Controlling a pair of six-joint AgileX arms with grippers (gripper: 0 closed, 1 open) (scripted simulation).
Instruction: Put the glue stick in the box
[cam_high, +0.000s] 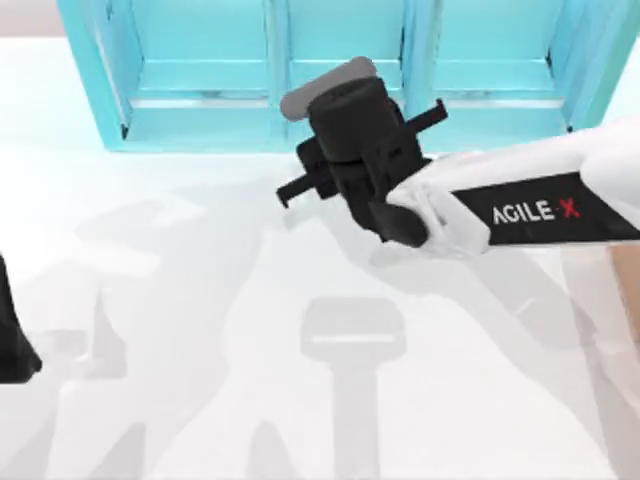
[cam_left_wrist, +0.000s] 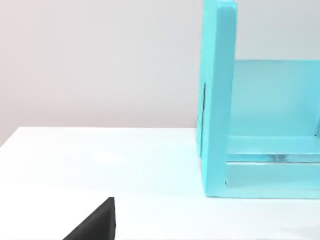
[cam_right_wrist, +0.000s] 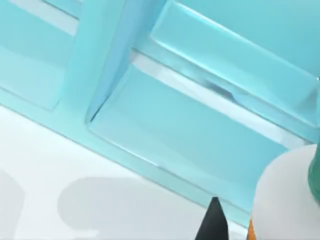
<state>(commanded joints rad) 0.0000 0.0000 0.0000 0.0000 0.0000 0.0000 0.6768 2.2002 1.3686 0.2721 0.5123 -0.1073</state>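
Right gripper (cam_high: 365, 150) state unclear above; its wrist view shows glue stick (cam_right_wrist: 287, 195) beside it.

Setting: a real robot test bench, not a lived-in room. Evidence: a plain white desk (cam_high: 200, 330) with several soft grey shadows; a blank pale wall (cam_left_wrist: 100, 60) behind it; a featureless cyan shelf unit (cam_high: 340, 60) with three compartments; and an arm (cam_high: 540, 205) marked AgileX.

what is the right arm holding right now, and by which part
The right end effector, in front of the cyan shelf unit, appears to carry the glue stick, whose white shoulder shows beside a fingertip. Where the hold sits cannot be told.
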